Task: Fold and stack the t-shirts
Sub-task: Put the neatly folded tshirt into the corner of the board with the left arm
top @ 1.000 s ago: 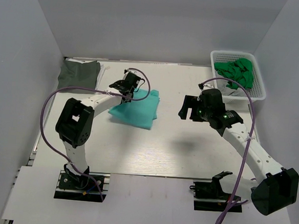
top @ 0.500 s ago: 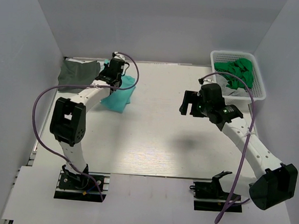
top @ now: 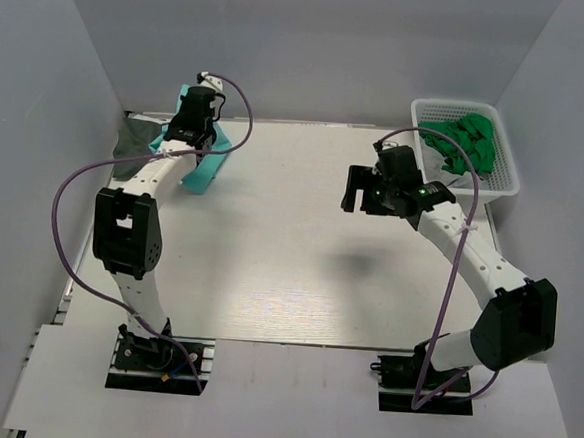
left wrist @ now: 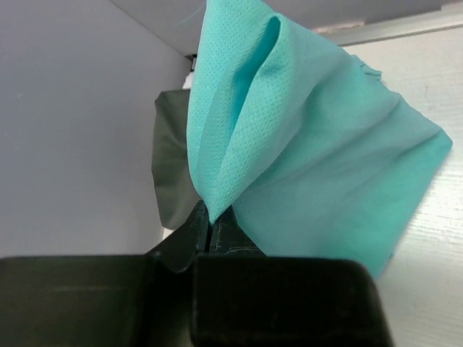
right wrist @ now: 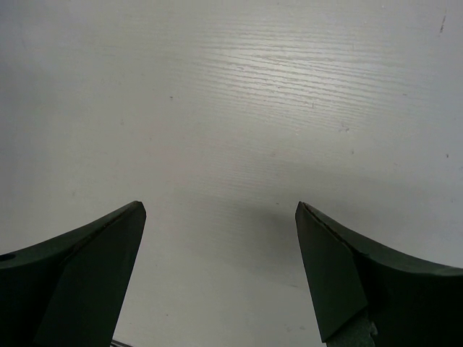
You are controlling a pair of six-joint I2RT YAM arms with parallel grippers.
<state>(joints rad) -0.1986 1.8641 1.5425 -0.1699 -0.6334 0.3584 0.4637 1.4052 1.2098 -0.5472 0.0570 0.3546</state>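
My left gripper (top: 191, 122) is shut on a folded teal t-shirt (top: 203, 169) and holds it in the air at the table's far left; the shirt hangs from the jaws in the left wrist view (left wrist: 318, 144). A folded dark grey t-shirt (top: 135, 140) lies flat in the far left corner, just beyond the teal one, and shows behind it in the left wrist view (left wrist: 173, 173). My right gripper (top: 356, 201) is open and empty above bare table at the right of centre; its fingers (right wrist: 79, 267) frame white tabletop.
A white basket (top: 506, 164) at the back right holds crumpled green t-shirts (top: 466, 139). Grey walls close in the table on the left, back and right. The left arm's purple cable loops out over the table's left edge.
My left gripper has carried the teal t-shirt from the middle left of the table up and toward the far left corner, near the grey shirt. My right gripper has shifted slightly back.
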